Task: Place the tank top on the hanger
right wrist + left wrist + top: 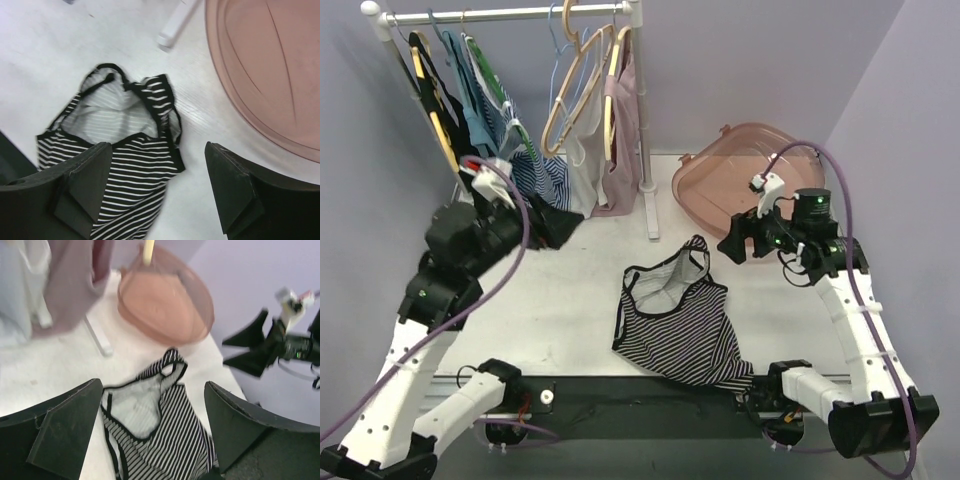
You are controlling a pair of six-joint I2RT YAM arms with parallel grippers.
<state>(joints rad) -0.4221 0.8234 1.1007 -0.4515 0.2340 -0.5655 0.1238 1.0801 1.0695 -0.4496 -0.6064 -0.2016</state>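
Note:
The black-and-white striped tank top (675, 322) lies crumpled on the white table, neck and straps toward the back, hem at the near edge. It also shows in the left wrist view (170, 430) and the right wrist view (135, 160). A thin pale-blue hanger (557, 60) hangs on the rail beside the tan ones. My left gripper (555, 226) hovers left of the top, open and empty (154, 390). My right gripper (740, 240) hangs above the table right of the straps, open with nothing between its fingers (159, 150).
A clothes rack (645, 130) stands at the back left with several garments and tan wooden hangers (582, 85); its foot (97, 337) reaches toward the top. A pink translucent basin (740, 165) sits at the back right. A black strip runs along the near edge.

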